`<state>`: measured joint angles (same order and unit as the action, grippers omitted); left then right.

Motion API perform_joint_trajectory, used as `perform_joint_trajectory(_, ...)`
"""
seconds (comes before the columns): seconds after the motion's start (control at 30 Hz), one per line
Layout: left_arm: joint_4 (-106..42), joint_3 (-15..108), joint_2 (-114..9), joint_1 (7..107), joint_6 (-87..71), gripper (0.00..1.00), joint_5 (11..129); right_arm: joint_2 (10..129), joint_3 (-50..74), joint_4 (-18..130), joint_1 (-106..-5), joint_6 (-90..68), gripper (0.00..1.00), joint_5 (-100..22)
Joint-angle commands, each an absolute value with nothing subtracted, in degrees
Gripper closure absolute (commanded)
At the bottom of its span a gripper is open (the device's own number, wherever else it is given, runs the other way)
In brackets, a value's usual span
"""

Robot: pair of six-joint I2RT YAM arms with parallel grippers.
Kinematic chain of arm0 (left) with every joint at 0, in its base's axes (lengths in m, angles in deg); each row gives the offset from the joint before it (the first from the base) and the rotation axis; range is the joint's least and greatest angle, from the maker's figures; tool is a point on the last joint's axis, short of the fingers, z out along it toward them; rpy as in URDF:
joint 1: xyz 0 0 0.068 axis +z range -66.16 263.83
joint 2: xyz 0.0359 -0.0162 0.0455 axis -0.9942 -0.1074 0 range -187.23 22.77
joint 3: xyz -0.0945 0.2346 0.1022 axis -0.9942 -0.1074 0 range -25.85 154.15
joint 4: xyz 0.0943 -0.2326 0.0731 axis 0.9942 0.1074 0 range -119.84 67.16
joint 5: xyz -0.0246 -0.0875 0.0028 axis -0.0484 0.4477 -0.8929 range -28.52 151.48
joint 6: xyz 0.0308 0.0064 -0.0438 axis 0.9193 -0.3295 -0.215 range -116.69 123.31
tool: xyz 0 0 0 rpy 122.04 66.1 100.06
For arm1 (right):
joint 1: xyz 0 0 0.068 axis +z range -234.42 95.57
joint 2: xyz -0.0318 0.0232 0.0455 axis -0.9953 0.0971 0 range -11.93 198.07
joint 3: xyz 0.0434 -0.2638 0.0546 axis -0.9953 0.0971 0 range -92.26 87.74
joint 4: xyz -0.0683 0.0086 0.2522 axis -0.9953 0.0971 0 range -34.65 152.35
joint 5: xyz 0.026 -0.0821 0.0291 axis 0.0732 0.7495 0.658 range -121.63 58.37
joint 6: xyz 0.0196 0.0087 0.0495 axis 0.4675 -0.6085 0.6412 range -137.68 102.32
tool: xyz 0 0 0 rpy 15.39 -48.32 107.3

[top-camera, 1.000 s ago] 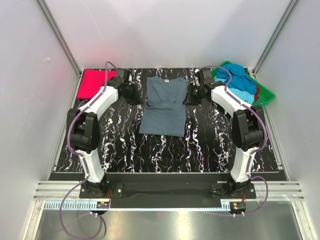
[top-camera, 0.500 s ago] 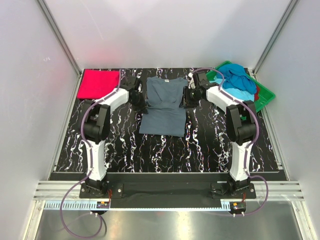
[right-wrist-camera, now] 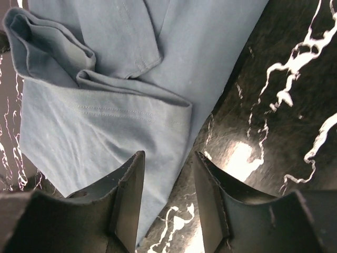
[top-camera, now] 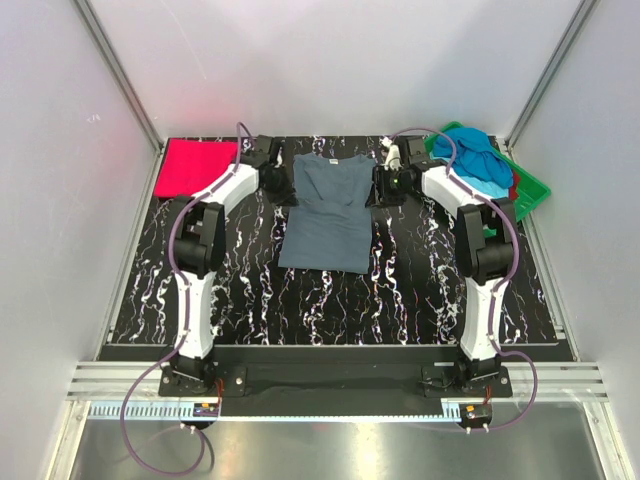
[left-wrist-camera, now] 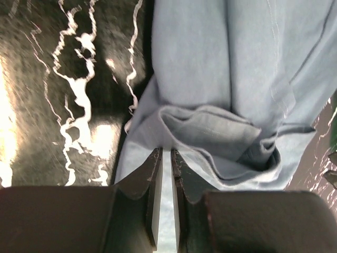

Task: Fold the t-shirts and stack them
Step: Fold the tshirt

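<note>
T-shirt (top-camera: 328, 215): soft slate-blue cloth, flat, rumpled side folds.

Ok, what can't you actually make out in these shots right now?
- Top view: how many shirts are in the t-shirt pile in the green tray; the top ones cover the rest.
- Left wrist view: whether the left claw pinches the grey-blue t-shirt; the claw itself hides the contact.
- Both wrist views: most of that shirt, cut off by the frame edges.

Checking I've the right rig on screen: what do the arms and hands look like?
The left arm and right arm: white links, black joints, a purple cable looped along each. The left hand and right hand: two dark, tapered fingers.
</note>
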<state>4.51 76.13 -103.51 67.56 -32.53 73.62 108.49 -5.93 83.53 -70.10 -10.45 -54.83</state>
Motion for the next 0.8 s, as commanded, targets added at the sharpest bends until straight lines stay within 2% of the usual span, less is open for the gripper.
perform_joint_trajectory(0.0, 3.38, 79.09, -105.46, 68.71, -32.46, 0.83, 73.08, 110.23, -9.12, 83.29, -70.27, -14.07, 0.5, -58.96)
perform_joint_trajectory(0.2, 3.38, 80.41, -107.4, 70.12, -32.03, 0.82, 74.31, 112.78, -11.75, 84.26, -70.45, -15.39, 0.5, -59.58)
perform_joint_trajectory(0.3, 3.38, 79.54, -106.52, 70.21, -29.58, 0.73, 74.14, 114.19, -13.16, 84.79, -70.45, -15.39, 0.51, -60.37)
perform_joint_trajectory(0.33, 3.29, 79.19, -105.65, 70.21, -28.61, 0.67, 73.79, 114.45, -13.77, 84.88, -70.36, -15.39, 0.52, -60.37)
perform_joint_trajectory(0.47, 2.68, 78.22, -104.85, 70.3, -22.72, 0.6, 76.4, 115.24, -14.39, 85.14, -70.36, -15.74, 0.54, -60.55)
perform_joint_trajectory(0.67, 1.54, 78.48, -105.11, 70.21, -21.21, 0.6, 80.37, 116.12, -14.92, 85.23, -70.45, -15.57, 0.55, -61.95)
perform_joint_trajectory(0.77, 1.36, 78.22, -105.55, 70.21, -21.3, 0.65, 81.08, 116.39, -14.92, 85.23, -70.45, -15.48, 0.55, -61.69)
